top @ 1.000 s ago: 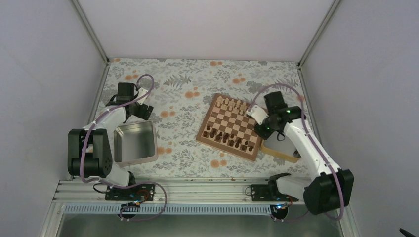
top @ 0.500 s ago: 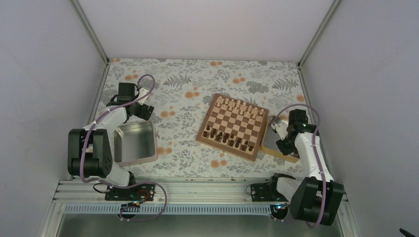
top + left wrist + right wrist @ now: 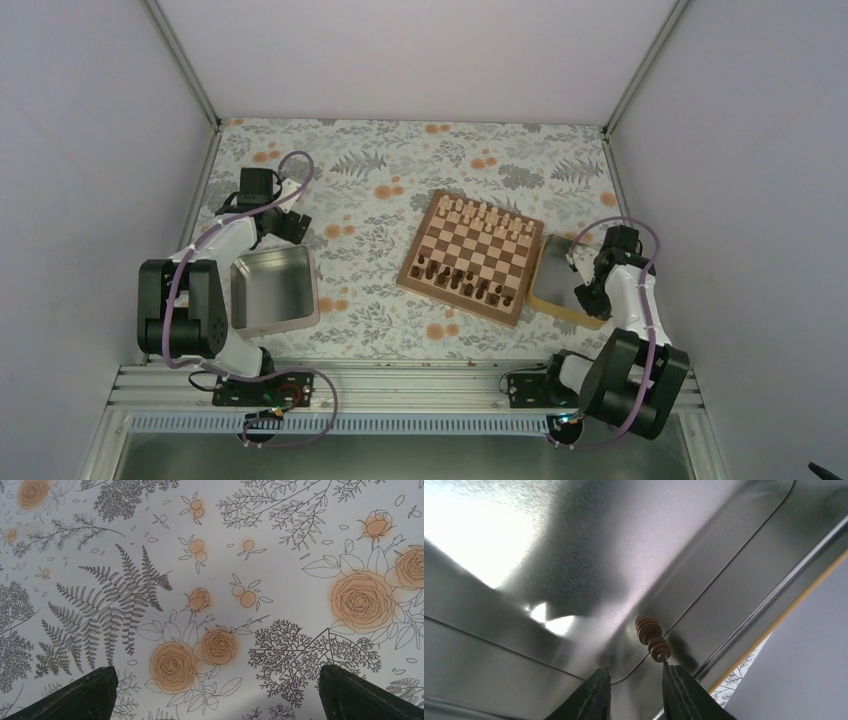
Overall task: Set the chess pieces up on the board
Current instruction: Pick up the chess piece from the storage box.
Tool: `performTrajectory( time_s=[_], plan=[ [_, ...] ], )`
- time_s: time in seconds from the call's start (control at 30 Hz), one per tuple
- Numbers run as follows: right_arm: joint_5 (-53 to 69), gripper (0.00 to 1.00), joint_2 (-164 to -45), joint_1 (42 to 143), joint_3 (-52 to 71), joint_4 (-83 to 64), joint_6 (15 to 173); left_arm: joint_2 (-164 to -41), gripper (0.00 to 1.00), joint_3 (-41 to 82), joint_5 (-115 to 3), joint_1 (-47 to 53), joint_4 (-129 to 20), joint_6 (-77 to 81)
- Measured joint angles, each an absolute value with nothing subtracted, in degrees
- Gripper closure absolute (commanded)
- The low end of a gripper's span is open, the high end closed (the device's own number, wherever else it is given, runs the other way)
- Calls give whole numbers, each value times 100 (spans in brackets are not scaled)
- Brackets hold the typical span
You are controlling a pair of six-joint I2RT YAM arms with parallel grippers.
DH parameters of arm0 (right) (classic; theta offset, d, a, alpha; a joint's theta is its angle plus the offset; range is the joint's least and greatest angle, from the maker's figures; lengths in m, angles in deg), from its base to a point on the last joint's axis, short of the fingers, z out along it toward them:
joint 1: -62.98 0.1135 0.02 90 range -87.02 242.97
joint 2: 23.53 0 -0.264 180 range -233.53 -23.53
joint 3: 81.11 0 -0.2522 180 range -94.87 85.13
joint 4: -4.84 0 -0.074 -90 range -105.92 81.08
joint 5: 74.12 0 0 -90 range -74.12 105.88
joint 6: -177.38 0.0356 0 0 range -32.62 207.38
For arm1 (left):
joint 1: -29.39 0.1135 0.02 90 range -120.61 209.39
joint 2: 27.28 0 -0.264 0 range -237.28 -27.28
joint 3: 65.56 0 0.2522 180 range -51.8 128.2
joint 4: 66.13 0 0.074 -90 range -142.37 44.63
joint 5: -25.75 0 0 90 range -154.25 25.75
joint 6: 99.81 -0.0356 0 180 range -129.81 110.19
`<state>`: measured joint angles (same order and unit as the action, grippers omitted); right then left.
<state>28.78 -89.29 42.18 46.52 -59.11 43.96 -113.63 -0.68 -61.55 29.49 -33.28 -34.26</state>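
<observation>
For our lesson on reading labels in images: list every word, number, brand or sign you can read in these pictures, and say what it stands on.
None: no text can be read in any view.
The board shows checks only, with no letters or numbers on its border.
The tin is plain metal.
The cloth bears flowers and ferns only.

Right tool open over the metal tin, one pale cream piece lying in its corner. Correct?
Not quite. The piece is dark brown, not pale cream; the right wrist view shows it. The rest holds: the right tool is open over the metal tin, with the piece lying in its corner.
</observation>
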Motion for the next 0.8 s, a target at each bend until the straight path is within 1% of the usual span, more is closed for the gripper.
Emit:
performTrajectory(
  time_s=[0.37,0.8],
  plan=[
    [2946,74,-9687,4076,4593,-5559,4228,-11380,0,-68,-6194,2949,-3330,-3426],
    [3209,74,-9969,4076,4379,-5500,4036,-11413,0,-68,-6194,2921,-3337,-3426]
  ],
)
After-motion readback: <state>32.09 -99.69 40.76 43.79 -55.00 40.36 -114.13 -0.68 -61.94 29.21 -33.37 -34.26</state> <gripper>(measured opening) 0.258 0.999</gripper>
